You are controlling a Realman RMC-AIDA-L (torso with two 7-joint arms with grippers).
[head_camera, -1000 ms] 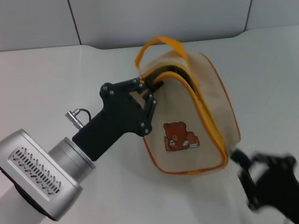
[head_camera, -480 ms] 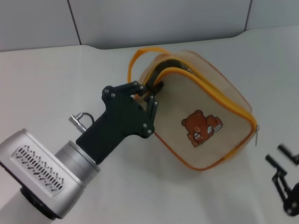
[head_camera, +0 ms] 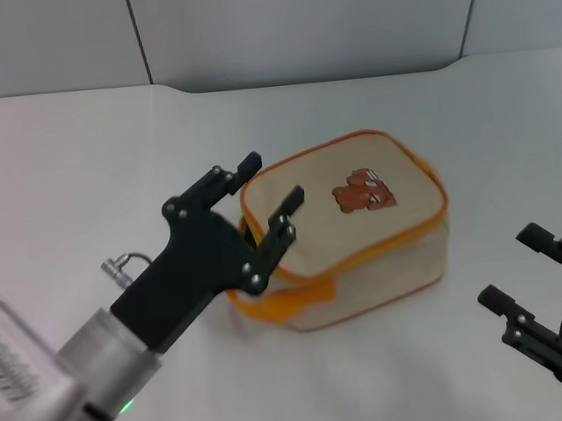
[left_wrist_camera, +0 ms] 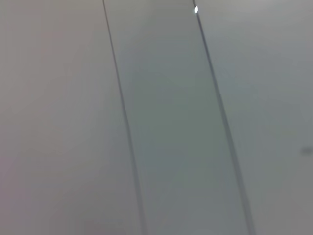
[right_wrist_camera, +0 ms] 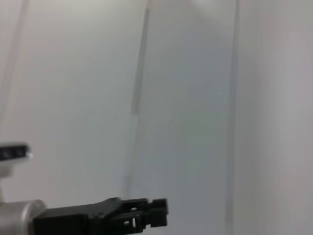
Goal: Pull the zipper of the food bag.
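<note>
The food bag (head_camera: 364,232) lies flat on the white table, its bear picture (head_camera: 362,191) facing up. Its orange strap handle (head_camera: 288,300) pokes out under the near left side. The zipper pull tab is not visible. My left gripper (head_camera: 274,179) is open and empty, its fingers spread just over the bag's left end. My right gripper (head_camera: 506,265) is open and empty at the lower right, apart from the bag. The right wrist view shows the left arm's black gripper (right_wrist_camera: 122,218) in front of the wall.
The white table (head_camera: 76,172) runs to a grey panelled wall (head_camera: 291,18) at the back. The left wrist view shows only wall panels (left_wrist_camera: 166,122).
My left gripper has opened and let go of the bag's edge. The bag has dropped flat with the bear face up. My right gripper has risen slightly at the lower right.
</note>
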